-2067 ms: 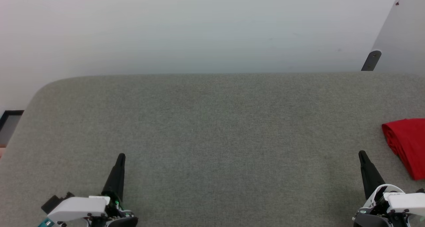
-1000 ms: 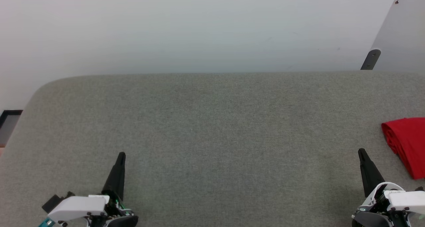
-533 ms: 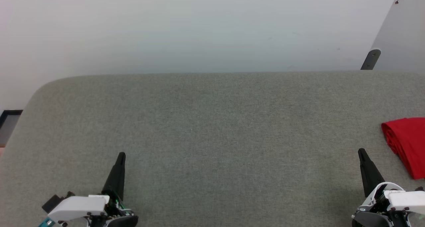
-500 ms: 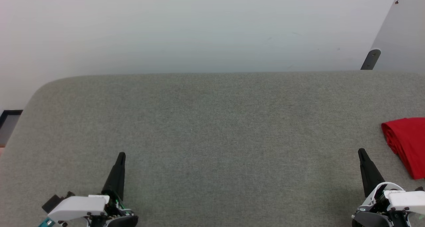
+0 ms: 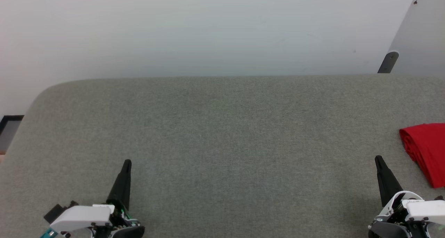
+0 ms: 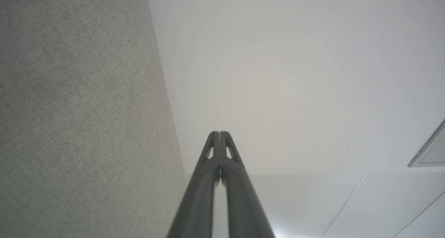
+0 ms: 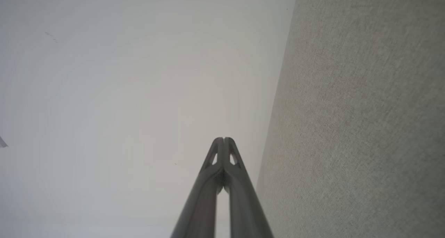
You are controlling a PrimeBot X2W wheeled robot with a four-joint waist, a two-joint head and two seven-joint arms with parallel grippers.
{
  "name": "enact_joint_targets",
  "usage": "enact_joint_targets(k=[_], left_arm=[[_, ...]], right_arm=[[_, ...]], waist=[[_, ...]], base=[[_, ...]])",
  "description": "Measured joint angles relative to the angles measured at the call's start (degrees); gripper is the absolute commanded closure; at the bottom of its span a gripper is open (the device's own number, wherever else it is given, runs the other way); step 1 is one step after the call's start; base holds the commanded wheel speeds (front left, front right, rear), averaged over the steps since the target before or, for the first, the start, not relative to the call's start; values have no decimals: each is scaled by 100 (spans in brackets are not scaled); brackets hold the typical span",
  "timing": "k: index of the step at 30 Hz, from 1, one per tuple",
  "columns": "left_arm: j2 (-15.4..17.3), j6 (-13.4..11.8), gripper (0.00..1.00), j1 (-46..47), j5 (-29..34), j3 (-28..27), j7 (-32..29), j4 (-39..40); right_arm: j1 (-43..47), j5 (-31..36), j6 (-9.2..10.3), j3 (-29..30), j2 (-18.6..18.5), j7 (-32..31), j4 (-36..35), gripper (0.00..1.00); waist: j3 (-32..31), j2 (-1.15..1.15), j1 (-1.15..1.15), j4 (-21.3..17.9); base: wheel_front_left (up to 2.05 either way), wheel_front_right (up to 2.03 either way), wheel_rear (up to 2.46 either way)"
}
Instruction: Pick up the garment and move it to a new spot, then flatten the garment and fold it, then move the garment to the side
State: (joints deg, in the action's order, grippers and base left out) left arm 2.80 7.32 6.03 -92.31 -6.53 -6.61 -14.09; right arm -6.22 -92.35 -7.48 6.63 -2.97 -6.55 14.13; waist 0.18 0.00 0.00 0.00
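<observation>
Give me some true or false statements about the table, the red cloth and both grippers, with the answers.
The left gripper is shut and empty. True.
The right gripper grips the red cloth. False: it is shut on nothing.
The red cloth lies on the grey table at the head view's right side. True.
The cloth is spread flat across the table's middle. False: it lies folded at the right.
</observation>
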Motion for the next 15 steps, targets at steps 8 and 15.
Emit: enact_joint_targets(k=[8,15], left_arm=[[0,0,100,0,0,0,0,0],[0,0,100,0,0,0,0,0]], right_arm=[[0,0,0,-1,0,0,0,100],[0,0,0,-1,0,0,0,100]], waist=[[0,0,0,0],[0,0,0,0]], base=[[0,0,0],[0,0,0]])
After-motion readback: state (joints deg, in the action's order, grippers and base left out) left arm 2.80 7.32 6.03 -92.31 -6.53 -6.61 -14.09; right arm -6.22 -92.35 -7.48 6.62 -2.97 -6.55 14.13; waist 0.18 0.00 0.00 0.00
